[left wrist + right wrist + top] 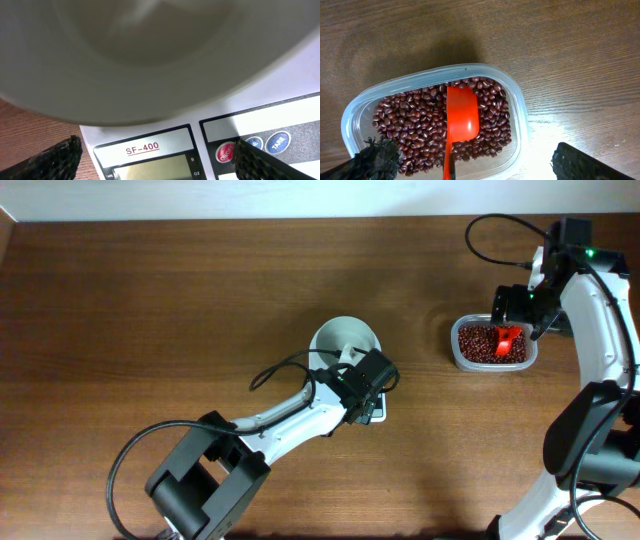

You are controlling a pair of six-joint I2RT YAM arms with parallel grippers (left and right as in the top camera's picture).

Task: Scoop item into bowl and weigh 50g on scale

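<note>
The white bowl (343, 340) stands on the white scale (377, 414); no beans show inside it from overhead. My left gripper (372, 376) is open just above the scale's front panel. In the left wrist view the bowl (150, 55) fills the top. Below it are the scale (165, 135), its grey display and the red ON/OFF button (226, 151), and the left gripper's (157, 162) right finger lies at that button's edge. The reddish-brown beans (415, 125) lie in a clear tub (517, 107) with a red scoop (462, 115) on them. My right gripper (480, 167) is open above the tub, astride the scoop's handle.
The clear tub (455, 352) with the beans (478, 346) and red scoop (508, 340) sits at the right of the brown wooden table, under the right gripper (505, 320). Cables trail from both arms. The left arm's base stands at the front edge.
</note>
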